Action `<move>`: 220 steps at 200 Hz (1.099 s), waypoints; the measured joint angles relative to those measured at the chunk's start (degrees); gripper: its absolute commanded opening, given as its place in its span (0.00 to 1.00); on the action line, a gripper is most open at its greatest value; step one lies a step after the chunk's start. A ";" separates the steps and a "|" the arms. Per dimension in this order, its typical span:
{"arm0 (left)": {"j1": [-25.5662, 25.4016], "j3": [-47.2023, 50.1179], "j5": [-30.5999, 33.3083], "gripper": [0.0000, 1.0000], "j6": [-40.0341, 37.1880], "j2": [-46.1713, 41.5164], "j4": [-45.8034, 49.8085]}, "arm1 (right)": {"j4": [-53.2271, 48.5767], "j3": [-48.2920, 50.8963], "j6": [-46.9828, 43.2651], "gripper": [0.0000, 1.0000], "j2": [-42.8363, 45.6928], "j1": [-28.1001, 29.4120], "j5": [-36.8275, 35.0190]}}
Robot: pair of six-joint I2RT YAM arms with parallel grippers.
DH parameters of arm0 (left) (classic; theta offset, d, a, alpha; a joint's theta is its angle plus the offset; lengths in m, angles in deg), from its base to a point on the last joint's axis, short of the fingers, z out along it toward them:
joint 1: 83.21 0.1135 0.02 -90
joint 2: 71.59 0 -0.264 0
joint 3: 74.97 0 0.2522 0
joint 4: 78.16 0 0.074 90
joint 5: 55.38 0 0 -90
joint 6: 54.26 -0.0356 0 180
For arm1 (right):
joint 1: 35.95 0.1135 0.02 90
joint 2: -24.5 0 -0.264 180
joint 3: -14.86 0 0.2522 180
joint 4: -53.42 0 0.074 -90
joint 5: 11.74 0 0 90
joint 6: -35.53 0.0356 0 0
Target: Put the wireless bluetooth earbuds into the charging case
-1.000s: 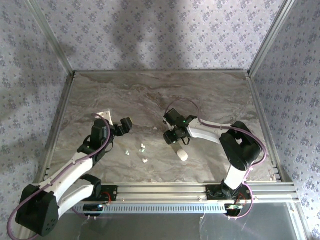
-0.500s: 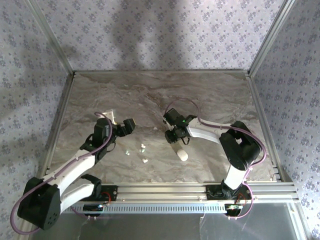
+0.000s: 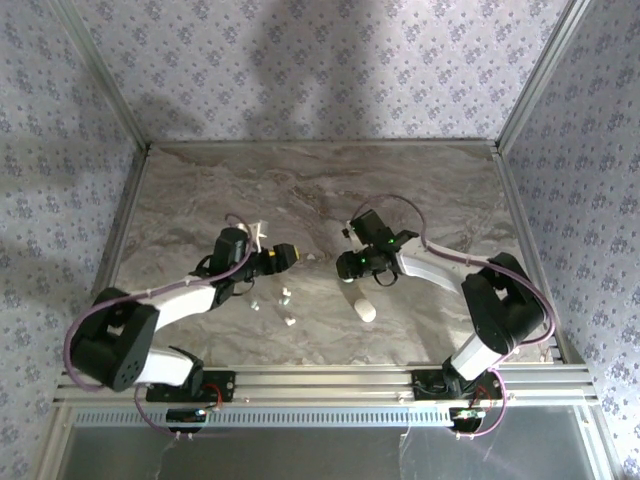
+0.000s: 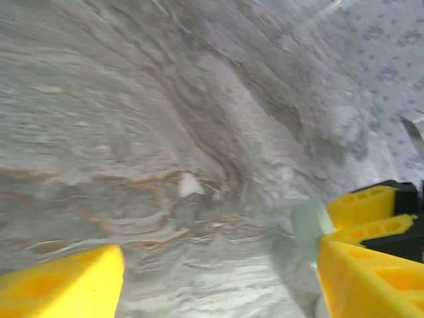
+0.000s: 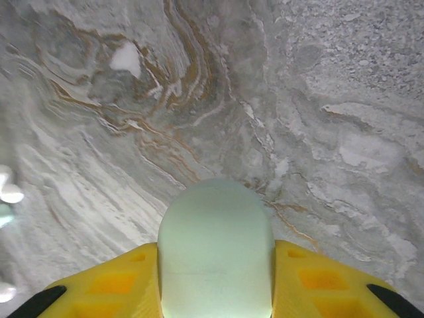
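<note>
Two oval cases, one mint case (image 5: pixel 215 248), one white case (image 3: pixel 365 309), four tiny earbuds, two white and two mint, clustered toward the near edge of the table (image 3: pixel 430 180), two robot arms (image 3: pixel 180 305).

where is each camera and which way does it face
top external: above and behind the robot, looking down on the table; left arm, right arm, left gripper, right gripper show.
left wrist: on the left arm, looking across the table at the right gripper; own fingers wide apart.
right wrist: on the right arm, looking down at the table; own fingers clamp the mint case.
shared: both wrist views show the mint case.
</note>
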 measured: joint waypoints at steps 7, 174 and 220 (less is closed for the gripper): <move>-0.22 -0.85 -1.73 0.68 0.39 1.66 -1.01 | 0.92 0.57 0.79 0.38 0.39 -0.63 1.46; -5.33 -10.08 -17.03 0.49 2.08 14.51 -4.76 | 19.41 5.16 17.38 0.35 1.68 -7.30 23.61; -5.07 -10.43 -16.87 0.48 1.99 14.62 -3.54 | 21.90 6.21 20.26 0.34 1.68 -8.15 25.35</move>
